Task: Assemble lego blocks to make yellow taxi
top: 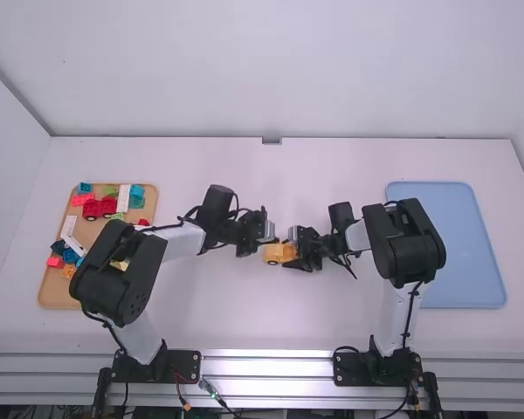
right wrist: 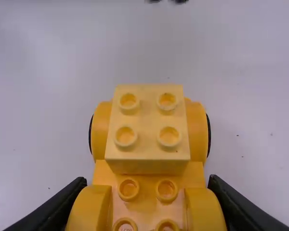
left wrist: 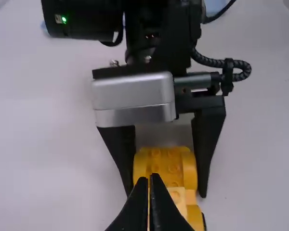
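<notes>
In the high view, my right gripper holds the yellow car at mid-table; my left gripper is beside its far left side. The right wrist view has my right gripper shut on the fenders of the yellow car base, one finger per side. A paler yellow two-by-two brick sits on the base between the wheels at the other end, studs up. In the left wrist view, my left gripper is shut with nothing visible in it, in front of the yellow car.
On the left, a wooden tray holds several loose blocks, including a red wheeled piece, white, teal, blue and orange ones. At the right lies a light blue tray, partly behind the right arm.
</notes>
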